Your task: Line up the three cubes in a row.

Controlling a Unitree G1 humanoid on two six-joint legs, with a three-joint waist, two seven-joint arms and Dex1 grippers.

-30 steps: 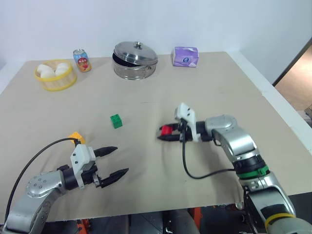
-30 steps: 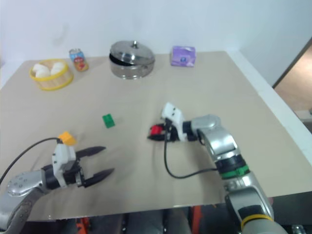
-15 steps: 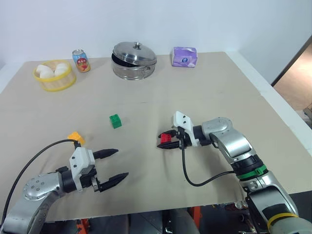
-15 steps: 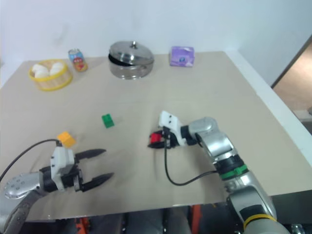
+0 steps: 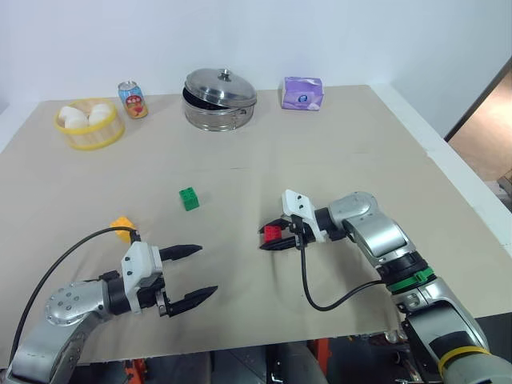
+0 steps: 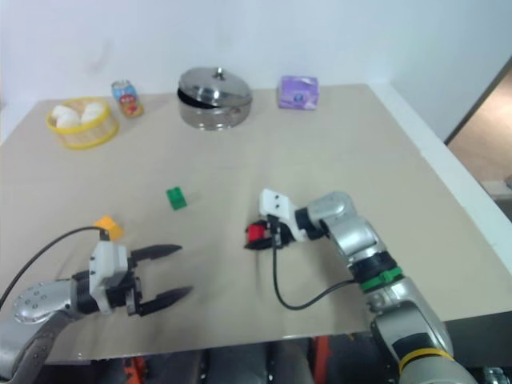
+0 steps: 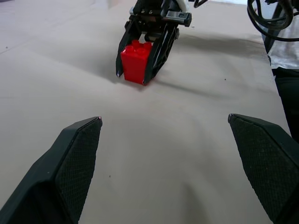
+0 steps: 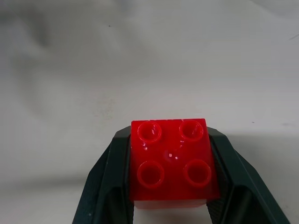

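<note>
- A beige bench (image 5: 336,144) fills the scene under a plain white wall; the lidded steel pot (image 5: 221,99), yellow basket of white buns (image 5: 90,122), purple tissue pack (image 5: 303,93) and soda can (image 5: 134,98) sit along its far edge, well away from the work.
- The right hand (image 5: 270,238) is clamped on the red cube (image 5: 273,233), fingers pressing two opposite sides, studs up; in the left wrist view the cube looks at or just above the surface.
- The left hand (image 5: 197,274) hovers near the front edge with its fingers wide apart and nothing between them.
- The green cube (image 5: 189,198) lies left of the red one and a little farther back; the orange-yellow cube (image 5: 122,226) lies farther left again, just beside the left arm.
- Judgement: this is the placing step. Set the red cube flat, square to the green one and on the line through the other two.
- Part the fingers only once it rests fully, then withdraw straight so it does not drag or twist.
</note>
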